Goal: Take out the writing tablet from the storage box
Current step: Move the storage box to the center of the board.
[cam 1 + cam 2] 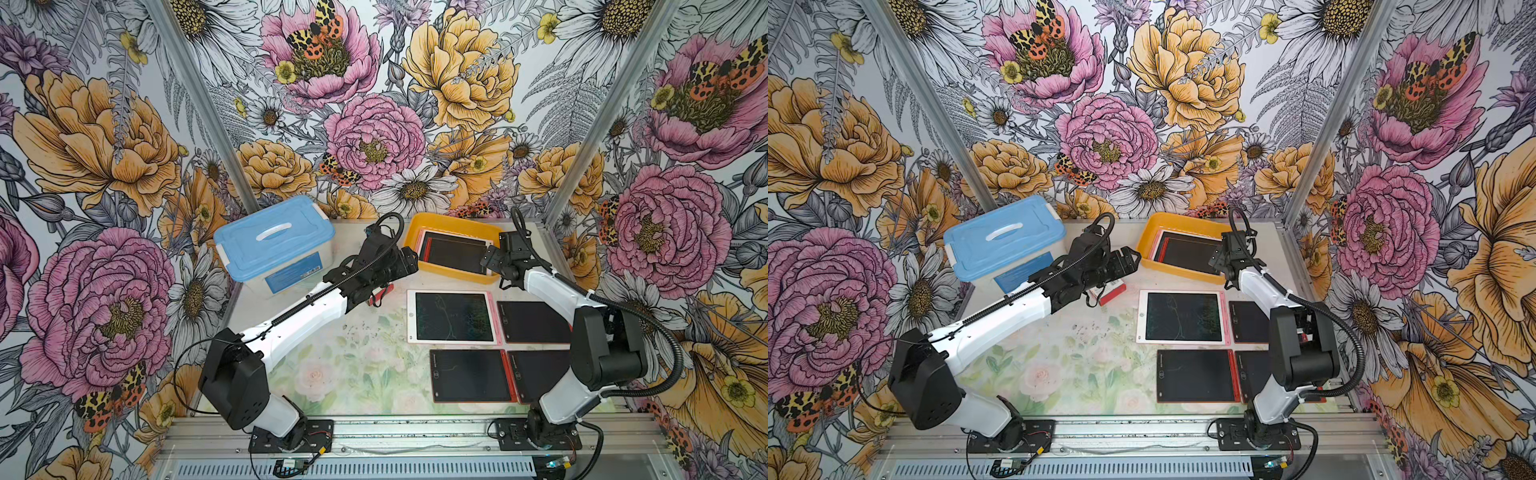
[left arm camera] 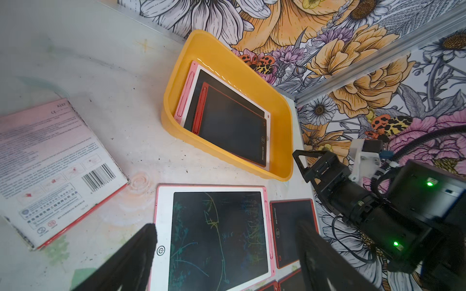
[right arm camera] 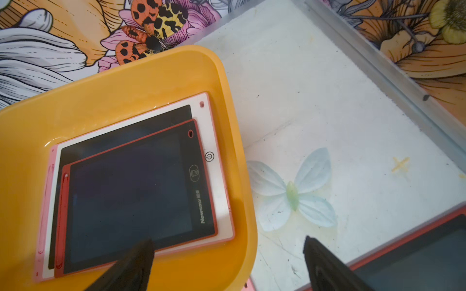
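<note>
The storage box (image 1: 457, 272) (image 1: 1147, 245) (image 2: 282, 121) (image 3: 126, 83) is a shallow yellow-orange bin at the table's back. A red-framed writing tablet (image 1: 455, 255) (image 1: 1187, 254) (image 2: 232, 126) (image 3: 131, 196) lies in it on top of a larger white and pink tablet (image 2: 195, 73) (image 3: 214, 141). My right gripper (image 1: 492, 257) (image 1: 1219, 258) (image 3: 227, 252) is open and straddles the box's near right rim, with one finger (image 3: 136, 262) over the red tablet's corner. My left gripper (image 1: 409, 259) (image 1: 1129, 257) (image 2: 227, 241) is open and empty, just left of the box.
A blue-lidded translucent box (image 1: 274, 245) stands at the back left. A red-and-white carton (image 1: 382, 293) (image 2: 55, 171) lies under the left arm. On the table in front of the bin lie a white-pink scribbled tablet (image 1: 453, 316) (image 2: 216, 239) and three red-framed ones (image 1: 534, 322) (image 1: 471, 376) (image 1: 536, 374).
</note>
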### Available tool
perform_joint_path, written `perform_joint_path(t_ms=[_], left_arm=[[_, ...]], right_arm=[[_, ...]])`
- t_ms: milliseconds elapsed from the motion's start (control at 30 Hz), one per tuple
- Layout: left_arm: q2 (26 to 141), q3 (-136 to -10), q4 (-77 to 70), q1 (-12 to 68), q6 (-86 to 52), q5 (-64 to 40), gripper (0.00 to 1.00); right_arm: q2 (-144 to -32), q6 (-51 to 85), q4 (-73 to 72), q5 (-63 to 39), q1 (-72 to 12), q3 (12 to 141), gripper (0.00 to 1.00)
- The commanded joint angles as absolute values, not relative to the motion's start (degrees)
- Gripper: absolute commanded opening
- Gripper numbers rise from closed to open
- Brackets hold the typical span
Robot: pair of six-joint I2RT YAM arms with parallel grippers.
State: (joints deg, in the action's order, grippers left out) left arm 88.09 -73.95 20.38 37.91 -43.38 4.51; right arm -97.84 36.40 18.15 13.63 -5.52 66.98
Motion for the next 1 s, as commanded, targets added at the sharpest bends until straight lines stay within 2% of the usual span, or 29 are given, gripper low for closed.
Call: perform_joint_path(t_ms=[0, 300, 433, 667, 767, 967], left_arm=[[91.0, -77.5, 22.5, 35.9, -39.3, 4.5, 0.88], [99.1, -84.9, 22.9, 32.0, -38.7, 0.3, 0.89], [101.9, -88.0, 23.7, 31.3, -37.8, -0.3, 0.89], [107.8, -93.4, 25.0, 30.0, -35.9, -2.4, 0.89], [110.1, -96.1, 26.2, 29.6, -34.1, -3.5, 0.89], [116.5, -103.7, 29.9, 29.2, -30.1, -6.2, 0.89]], right_arm=[[-101.2, 35.4, 18.1, 11.2, -4.4, 70.4, 0.94], [-110.4, 34.4, 18.1, 7.7, -2.5, 76.3, 0.81], [-112.9, 34.6, 18.1, 6.7, -1.9, 78.3, 0.58], [-116.3, 34.0, 18.1, 4.8, -1.8, 81.3, 0.30], [-117.4, 34.1, 18.1, 4.3, -1.9, 82.7, 0.22], [-119.5, 34.1, 18.1, 3.9, -3.3, 86.5, 0.15]])
